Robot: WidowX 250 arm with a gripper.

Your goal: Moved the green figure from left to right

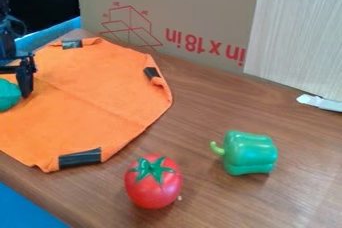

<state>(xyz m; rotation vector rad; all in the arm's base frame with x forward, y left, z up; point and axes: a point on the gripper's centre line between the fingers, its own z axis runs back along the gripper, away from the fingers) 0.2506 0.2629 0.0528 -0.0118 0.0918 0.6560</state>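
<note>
At the view's left edge, the black two-finger gripper is hanging beside the rounded teal-green figure, on or above the orange fabric cloth; gripper opening and hold cannot be determined.

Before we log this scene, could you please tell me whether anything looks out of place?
Mildly odd: the cardboard at the back has upside-down print, the green pepper lies on its side, and a pale speck sits beside the tomato.
</note>
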